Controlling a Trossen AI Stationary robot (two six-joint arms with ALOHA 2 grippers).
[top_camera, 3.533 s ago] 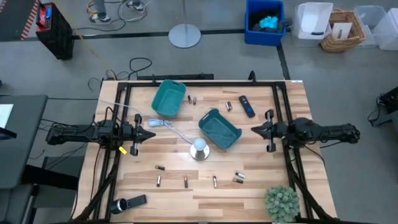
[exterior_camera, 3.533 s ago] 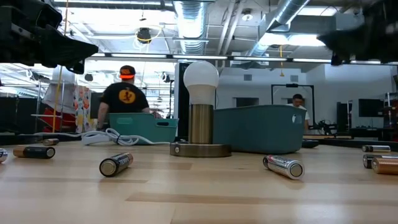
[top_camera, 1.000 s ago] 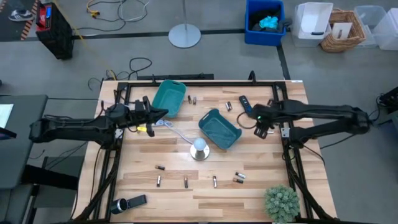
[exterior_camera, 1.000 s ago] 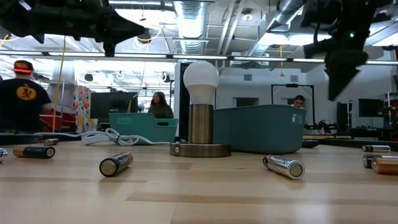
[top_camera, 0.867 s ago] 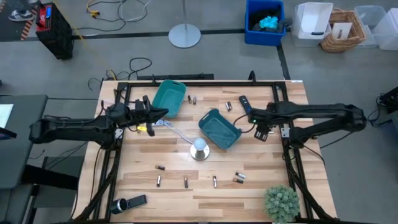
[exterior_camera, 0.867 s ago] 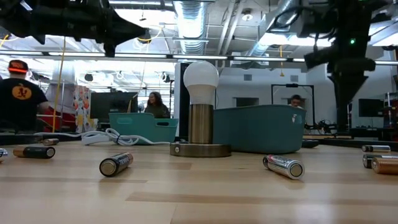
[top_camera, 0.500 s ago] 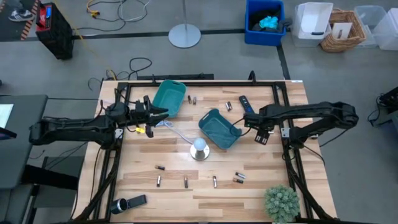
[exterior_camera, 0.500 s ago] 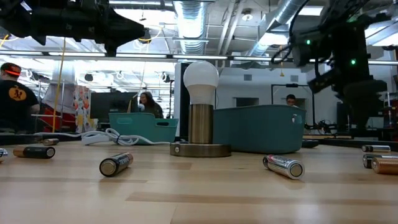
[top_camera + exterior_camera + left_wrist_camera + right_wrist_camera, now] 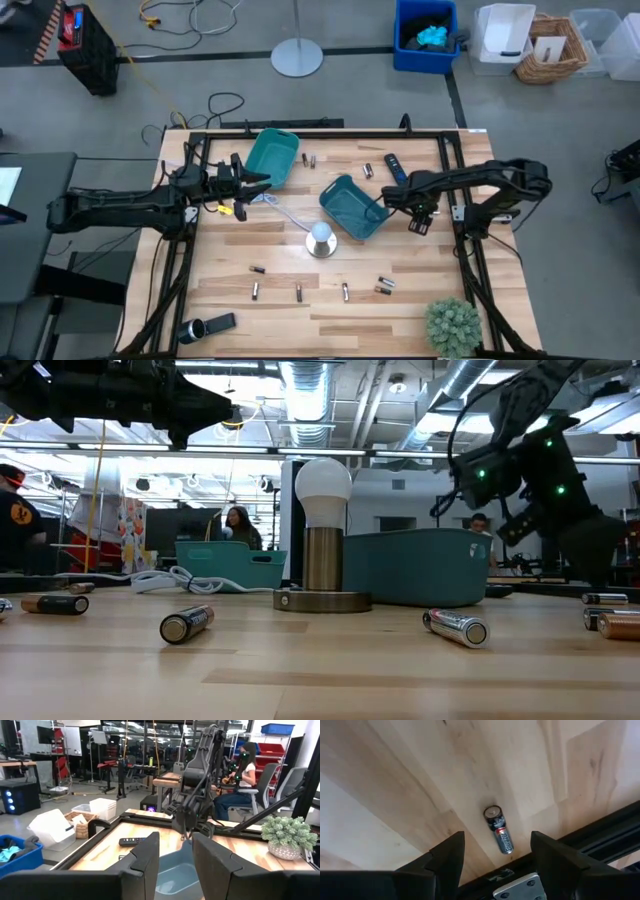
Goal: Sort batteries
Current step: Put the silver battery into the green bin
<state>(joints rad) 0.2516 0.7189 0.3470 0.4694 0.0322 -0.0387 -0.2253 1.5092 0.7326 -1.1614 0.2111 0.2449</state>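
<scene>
**A:** Where are your hands sitting right now?

**B:** I am holding my right hand over the wooden table, just beside the right edge of the nearer teal bin. Its fingers are spread apart, gripping nothing. Through the gap I am seeing 1 dark battery lying on the wood close to the black table frame.

**A:** And the left one?

**B:** My left hand is hovering beside the second teal bin, near the far left part of the table. Its fingers are also spread and empty, pointing across the table toward my right arm.

**A:** Where are the batteries lying?

**B:** I am seeing them scattered in 2 loose groups. A row of 6 batteries is lying along the near side of the table. A few more far batteries are lying between the bins and the far edge, near a black remote-like bar.

**A:** Anything else on the table?

**B:** A small lamp with a round white bulb is standing in the middle, just in front of the nearer bin. From table height, 1 silvery battery is lying to its right and 1 dark battery with a gold end to its left. A potted plant is sitting at the near right corner.
</scene>
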